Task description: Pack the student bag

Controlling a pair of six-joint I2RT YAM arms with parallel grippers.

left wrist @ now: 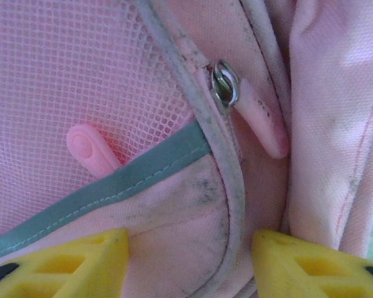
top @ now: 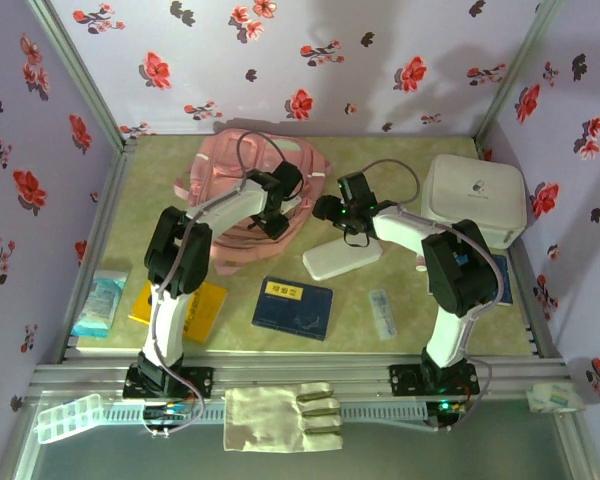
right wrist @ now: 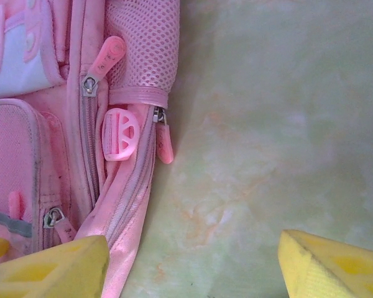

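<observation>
Zipper pull (left wrist: 264, 124) on the student bag (top: 215, 165) lies just ahead of the left gripper (left wrist: 189, 248), its fingers (left wrist: 68, 267) half open, so centre the tab between them before pinching.

The student bag (right wrist: 62, 124) lay at the left, its pink buckle (right wrist: 119, 134) beside a zipper pull (right wrist: 164, 141). The right gripper (right wrist: 193, 270) hung spread wide over the green tabletop (right wrist: 273, 124), one yellow finger overlapping the bag's edge.
</observation>
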